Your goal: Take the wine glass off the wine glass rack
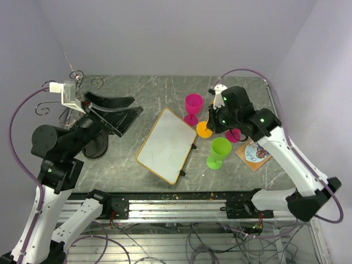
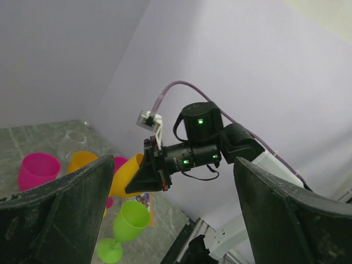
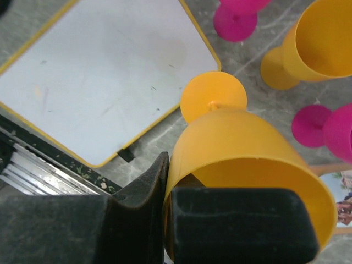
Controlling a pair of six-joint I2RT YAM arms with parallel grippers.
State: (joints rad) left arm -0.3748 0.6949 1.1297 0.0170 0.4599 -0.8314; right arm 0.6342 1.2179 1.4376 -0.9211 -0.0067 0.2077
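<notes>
The wine glass rack (image 1: 75, 76), a thin wire tree with scrolled arms, stands at the back left on its black oval base (image 1: 97, 148), partly hidden behind my left arm. I see no glass on its visible arms. My right gripper (image 1: 215, 122) (image 3: 170, 181) is shut on the rim of an orange wine glass (image 3: 236, 137), one finger inside the bowl and one outside. The glass is tilted above the table, foot (image 1: 204, 130) pointing away. It also shows in the left wrist view (image 2: 127, 173). My left gripper (image 1: 135, 107) (image 2: 173, 214) is open and empty, in front of the rack.
A yellow-framed whiteboard (image 1: 166, 144) lies mid-table. A pink glass (image 1: 193, 104), a green glass (image 1: 219, 151), a second orange glass (image 3: 319, 38) and another pink glass (image 3: 341, 132) stand around the right gripper. A printed card (image 1: 254, 154) lies at the right.
</notes>
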